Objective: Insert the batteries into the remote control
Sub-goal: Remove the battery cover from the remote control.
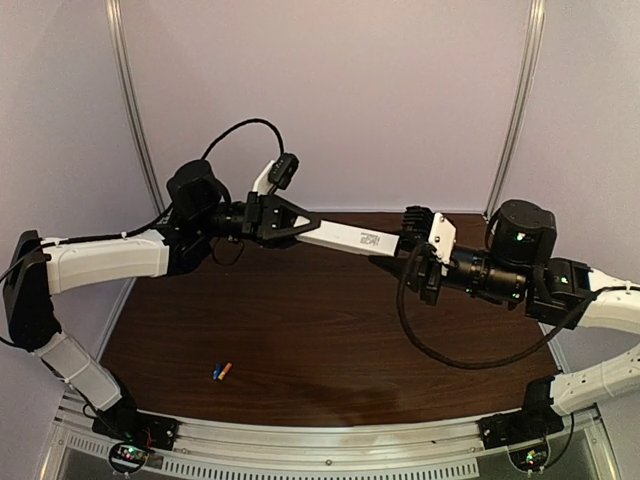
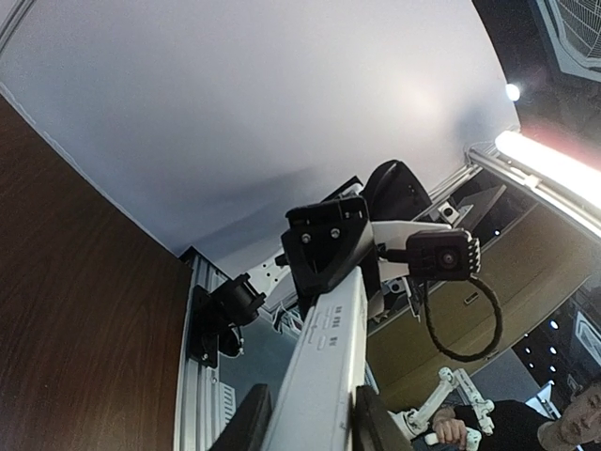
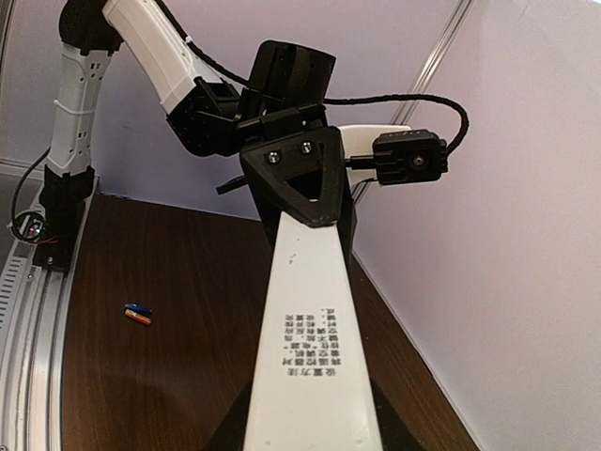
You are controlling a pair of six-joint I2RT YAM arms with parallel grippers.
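Observation:
The white remote control (image 1: 352, 238) hangs in the air above the far part of the table, held at both ends. My left gripper (image 1: 308, 226) is shut on its left end and my right gripper (image 1: 408, 248) is shut on its right end. In the left wrist view the remote (image 2: 324, 376) runs up between my dark fingers (image 2: 242, 423). In the right wrist view its printed back (image 3: 315, 357) faces the camera. The blue and orange batteries (image 1: 222, 371) lie side by side on the table near the front left; they also show in the right wrist view (image 3: 138, 314).
The dark wooden table (image 1: 320, 340) has a metal rail along its near edge (image 1: 330, 450). Purple walls stand close behind and at the sides. A black cable (image 1: 440, 350) loops below the right wrist.

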